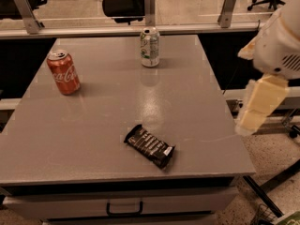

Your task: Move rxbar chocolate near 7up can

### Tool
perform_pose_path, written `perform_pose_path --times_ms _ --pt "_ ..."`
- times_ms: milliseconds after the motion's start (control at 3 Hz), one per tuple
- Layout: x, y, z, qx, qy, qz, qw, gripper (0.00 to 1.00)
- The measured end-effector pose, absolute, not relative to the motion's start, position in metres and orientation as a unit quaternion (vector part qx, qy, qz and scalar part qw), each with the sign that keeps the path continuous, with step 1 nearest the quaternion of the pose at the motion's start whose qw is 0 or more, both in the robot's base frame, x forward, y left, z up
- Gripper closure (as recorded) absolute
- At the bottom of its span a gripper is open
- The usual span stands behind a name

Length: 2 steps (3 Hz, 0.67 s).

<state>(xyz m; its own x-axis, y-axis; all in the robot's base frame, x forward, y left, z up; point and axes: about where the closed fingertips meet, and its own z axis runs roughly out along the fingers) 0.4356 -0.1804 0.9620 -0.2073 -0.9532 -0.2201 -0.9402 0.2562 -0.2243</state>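
Grey table [117, 121], its drawer front cut off below. The robot arm [281, 41], cropped by the right border, hangs beyond the table's right edge. Its gripper [258, 106] points down beside that edge, and it is open. Coca-Cola can [63, 72] stands left. 7up can [150, 47] stands upright near the far edge. Rxbar chocolate [149, 146] lies diagonally near the front edge, well apart from the 7up can, with bare tabletop between.
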Motion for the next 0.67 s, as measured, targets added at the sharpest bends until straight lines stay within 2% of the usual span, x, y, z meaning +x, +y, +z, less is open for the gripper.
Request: perform_pose_path --times_ms 667 --pt "0.426 -0.113 0.921 -0.608 0.778 0.027 0.157 0.00"
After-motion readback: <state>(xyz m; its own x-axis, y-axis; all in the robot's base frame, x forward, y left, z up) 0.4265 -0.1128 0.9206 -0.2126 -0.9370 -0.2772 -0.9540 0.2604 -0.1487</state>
